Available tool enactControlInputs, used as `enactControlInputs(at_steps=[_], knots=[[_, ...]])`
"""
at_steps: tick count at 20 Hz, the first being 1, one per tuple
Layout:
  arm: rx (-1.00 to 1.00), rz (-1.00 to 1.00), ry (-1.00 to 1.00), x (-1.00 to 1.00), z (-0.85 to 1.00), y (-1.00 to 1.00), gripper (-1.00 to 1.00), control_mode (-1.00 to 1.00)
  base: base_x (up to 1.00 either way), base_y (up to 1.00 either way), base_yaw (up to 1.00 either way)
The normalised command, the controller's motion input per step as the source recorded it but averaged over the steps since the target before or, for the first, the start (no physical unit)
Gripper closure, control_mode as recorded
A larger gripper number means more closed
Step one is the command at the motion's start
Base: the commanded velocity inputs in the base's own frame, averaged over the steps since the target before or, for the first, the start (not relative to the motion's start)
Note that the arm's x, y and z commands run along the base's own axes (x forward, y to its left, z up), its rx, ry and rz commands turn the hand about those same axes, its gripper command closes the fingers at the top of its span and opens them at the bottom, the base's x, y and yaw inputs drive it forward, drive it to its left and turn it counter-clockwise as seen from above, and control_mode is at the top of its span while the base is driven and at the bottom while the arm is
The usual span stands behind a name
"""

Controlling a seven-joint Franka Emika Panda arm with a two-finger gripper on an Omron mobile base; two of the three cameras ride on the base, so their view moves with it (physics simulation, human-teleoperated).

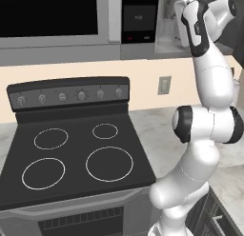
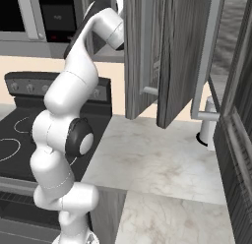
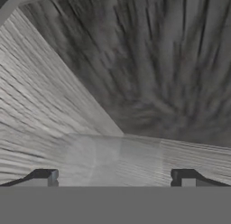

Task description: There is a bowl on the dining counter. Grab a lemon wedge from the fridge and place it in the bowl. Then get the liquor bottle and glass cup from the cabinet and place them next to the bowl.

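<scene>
Grey wood grain of the cabinet (image 3: 149,69) interior faces the end effector (image 3: 115,177), whose fingers (image 3: 43,175) stand wide apart, holding nothing; a faint clear glass cup (image 3: 113,157) stands upright just ahead.

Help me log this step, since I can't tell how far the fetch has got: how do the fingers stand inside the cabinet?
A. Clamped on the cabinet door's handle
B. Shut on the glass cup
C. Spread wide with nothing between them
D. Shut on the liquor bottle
C: in the hand view the two dark fingers stand far apart, with bare grey wood-grain cabinet panels between and beyond them.
</scene>
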Motion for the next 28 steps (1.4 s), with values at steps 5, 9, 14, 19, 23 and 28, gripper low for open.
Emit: enactControlInputs(at_steps=[5,9,14,19,23,28], knots=[[0.00,0.03,0.00,0.08,-0.08,0.01,-1.00,-1.00,0.00,0.00,0.00],[0.00,0.03,0.00,0.10,-0.07,0.05,-1.00,-1.00,0.00,0.00,0.00],[0.00,0.01,0.00,0.22,0.00,0.06,-1.00,-1.00,0.00,0.00,0.00],[0.00,0.00,0.00,0.25,0.00,0.05,-1.00,-1.00,0.00,0.00,0.00],[0.00,0.00,0.00,0.27,0.00,0.01,-1.00,-1.00,0.00,0.00,0.00],[0.00,0.00,0.00,0.23,0.00,0.00,-1.00,-1.00,0.00,0.00,0.00]])
